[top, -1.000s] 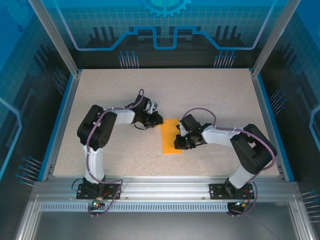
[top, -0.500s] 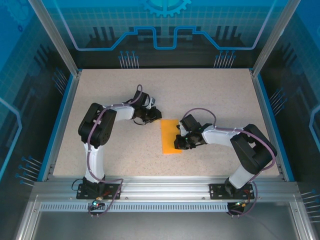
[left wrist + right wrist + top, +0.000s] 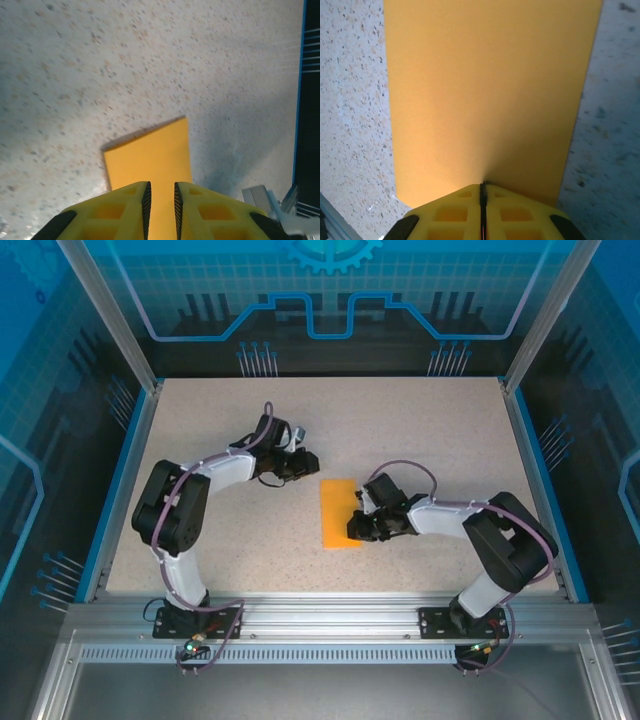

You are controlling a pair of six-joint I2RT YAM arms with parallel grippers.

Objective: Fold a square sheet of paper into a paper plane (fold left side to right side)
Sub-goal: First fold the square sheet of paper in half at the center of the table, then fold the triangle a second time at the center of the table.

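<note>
Orange paper (image 3: 340,513) lies flat on the speckled table (image 3: 430,430), a tall narrow rectangle just right of the table's middle as I watch from the overhead camera, with its long sides running from 12 to 6 o'clock.

My left gripper (image 3: 300,462) is raised above the table at about 10 o'clock from the paper, near its far left corner and apart from it. On that wrist's camera the two yellow fingers (image 3: 125,210) stand slightly parted, with a slim gap between them and nothing in it. The paper shows on the table beyond the tips, and its far edge casts a thin shadow on the speckled surface.

My right gripper (image 3: 358,525) reaches in from 3 o'clock and rests at the paper's right edge, toward the near right corner. On its wrist camera the yellow fingers (image 3: 520,212) are pressed tight together, with just a dark seam between them. Their tips meet the near edge of the sheet, which spreads away smooth and unmarked toward 12 o'clock. From these views I cannot tell whether those tips pinch the edge or merely press on it.

A blue rim (image 3: 122,480) borders the table at 9 o'clock.
</note>
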